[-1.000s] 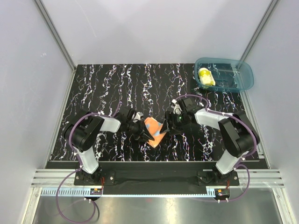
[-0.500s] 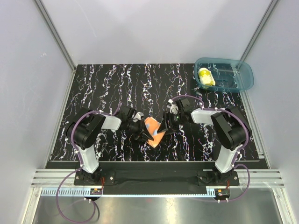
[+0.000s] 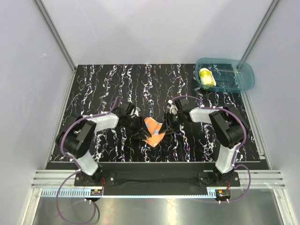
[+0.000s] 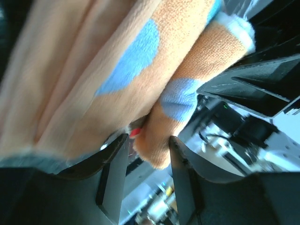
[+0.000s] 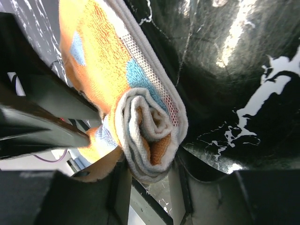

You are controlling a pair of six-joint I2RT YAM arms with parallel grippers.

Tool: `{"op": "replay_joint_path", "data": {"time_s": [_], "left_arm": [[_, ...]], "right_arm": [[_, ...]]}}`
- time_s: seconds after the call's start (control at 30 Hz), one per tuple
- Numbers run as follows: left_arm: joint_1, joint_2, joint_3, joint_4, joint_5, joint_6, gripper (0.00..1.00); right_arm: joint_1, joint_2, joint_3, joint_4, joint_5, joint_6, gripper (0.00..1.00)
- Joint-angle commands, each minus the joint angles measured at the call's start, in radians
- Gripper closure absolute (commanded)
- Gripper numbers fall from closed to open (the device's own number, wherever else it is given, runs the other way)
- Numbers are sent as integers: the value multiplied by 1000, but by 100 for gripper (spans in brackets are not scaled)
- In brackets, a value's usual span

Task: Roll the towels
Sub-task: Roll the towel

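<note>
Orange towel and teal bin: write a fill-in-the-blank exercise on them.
1. The orange towel has white and light-____ patches.
2. Of the orange towel and the yellow towel, the one in the teal bin is the ____ one.
3. The table is black with ____ veins.
Missing: blue; yellow; white.

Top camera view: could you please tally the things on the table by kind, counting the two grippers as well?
Bins: 1, the teal bin
Towels: 2, the orange towel and the yellow towel, which lies inside the teal bin
Grippers: 2, the left gripper and the right gripper
Total: 5
</note>
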Motion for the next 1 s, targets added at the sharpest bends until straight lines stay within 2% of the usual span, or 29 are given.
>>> {"op": "replay_joint_path", "data": {"time_s": [0.0, 0.1, 0.13, 0.3, 0.43, 0.53, 0.77, 0.97], "left_arm": [[3, -106, 79, -231, -217, 102, 55], [-39, -192, 137, -349, -439, 153, 56], [-87, -217, 148, -374, -555, 181, 56], [-258, -321, 205, -373, -792, 234, 57], [-376, -314, 241, -347, -832, 290, 58], [-424, -259, 266, -345, -831, 304, 58], [-485, -118, 304, -307, -824, 299, 58], [-497, -65, 306, -279, -817, 310, 58]], "right_arm": [[5, 24, 31, -75, 124, -28, 62], [10, 15, 51, -110, 135, -31, 62], [16, 15, 55, -118, 140, -36, 62], [30, 16, 91, -173, 161, -36, 62], [38, 19, 109, -194, 173, -30, 63], [39, 21, 124, -216, 179, -36, 63], [41, 21, 150, -250, 190, -42, 63], [41, 21, 151, -257, 192, -44, 63]]}}
